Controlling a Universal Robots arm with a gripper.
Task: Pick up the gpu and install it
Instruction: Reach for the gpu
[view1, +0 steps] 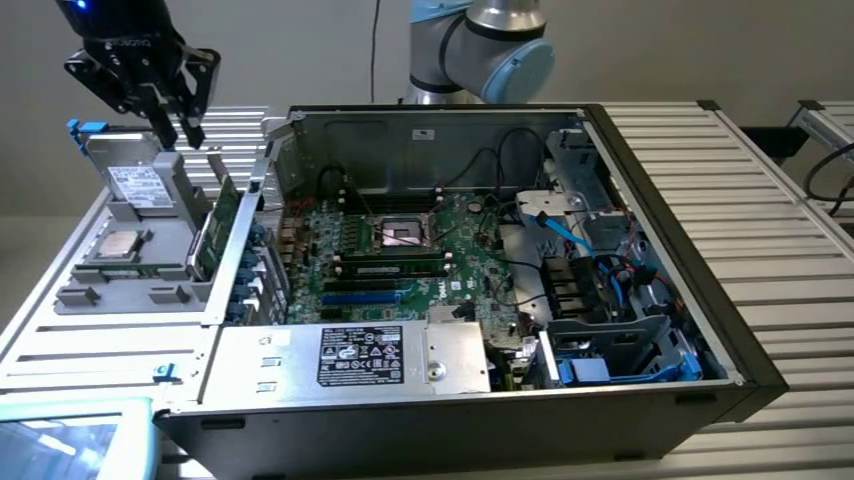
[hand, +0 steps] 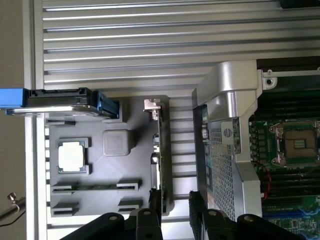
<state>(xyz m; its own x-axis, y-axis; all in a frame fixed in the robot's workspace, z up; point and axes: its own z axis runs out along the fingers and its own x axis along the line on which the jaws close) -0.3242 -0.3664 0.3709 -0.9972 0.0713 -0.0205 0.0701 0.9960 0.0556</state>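
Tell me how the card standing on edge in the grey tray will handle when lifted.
The card is a thin board, so probably stiff and light. It stands on edge in a tray slot, so a sideways nudge might tilt it. Its exposed green circuit face looks delicate; the open gripper should probably pinch gently.
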